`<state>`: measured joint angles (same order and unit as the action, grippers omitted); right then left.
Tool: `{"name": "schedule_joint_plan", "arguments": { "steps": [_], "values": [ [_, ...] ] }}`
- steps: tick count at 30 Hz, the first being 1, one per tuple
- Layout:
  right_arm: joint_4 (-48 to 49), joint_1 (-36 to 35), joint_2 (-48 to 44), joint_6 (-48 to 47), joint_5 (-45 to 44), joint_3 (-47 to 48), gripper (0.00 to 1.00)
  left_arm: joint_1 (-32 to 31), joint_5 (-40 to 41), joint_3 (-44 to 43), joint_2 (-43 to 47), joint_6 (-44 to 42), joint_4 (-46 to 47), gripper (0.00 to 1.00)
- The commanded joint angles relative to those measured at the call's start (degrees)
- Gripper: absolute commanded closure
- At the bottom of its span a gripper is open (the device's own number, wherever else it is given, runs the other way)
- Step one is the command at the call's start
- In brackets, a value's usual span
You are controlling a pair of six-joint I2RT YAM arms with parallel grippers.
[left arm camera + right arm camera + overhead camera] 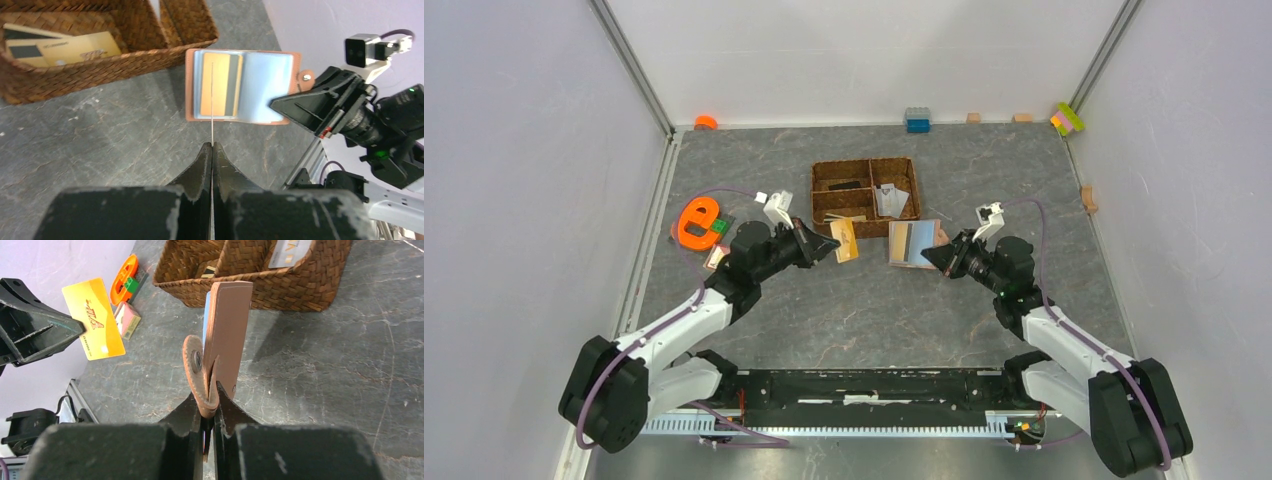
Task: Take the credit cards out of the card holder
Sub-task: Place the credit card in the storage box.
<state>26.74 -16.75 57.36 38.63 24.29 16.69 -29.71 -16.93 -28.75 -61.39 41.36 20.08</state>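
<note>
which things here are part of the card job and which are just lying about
Part of the job:
card holder, open, in the right claw
gold card, out, in the left claw
tan card, in the holder's sleeve
woven basket with cards in it

Just lying about:
orange toy
blue block
wooden blocks
</note>
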Motion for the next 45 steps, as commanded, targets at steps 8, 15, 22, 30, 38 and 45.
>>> {"name": "schedule_joint_plan", "arguments": {
  "steps": [8, 15, 22, 30, 38, 45],
  "values": [
    [0.9, 0.5, -2.8, -1.8, -3.6, 1.3, 1.00, -0.2, 12.4, -8.9, -1.5, -0.6, -9.2, 0.98],
    [0.7, 0.6, -2.9, -2.0, -3.9, 1.3, 1.00, -0.2, 11.9, -18.9, -8.2, -0.6, -16.8, 0.98],
    [0.5, 0.6, -3.1, -2.0, -3.9, 1.4, 1.00, -0.2, 11.3, -38.0, -17.8, -0.3, -36.4, 0.98],
    [1.4, 0.6, -2.3, -1.6, -4.0, 0.9, 1.00, -1.5, 18.7, -60.4, -27.8, -19.7, -55.8, 0.98],
    [1.6, 0.8, -0.5, -1.5, -3.2, 1.4, 1.00, -12.3, 39.3, -57.2, -28.3, -47.8, -52.5, 0.98],
    [1.0, 1.0, -1.6, -1.7, -3.8, 1.2, 1.00, -18.2, 46.2, -47.1, -24.2, -65.4, -41.5, 0.98]
  ]
}}
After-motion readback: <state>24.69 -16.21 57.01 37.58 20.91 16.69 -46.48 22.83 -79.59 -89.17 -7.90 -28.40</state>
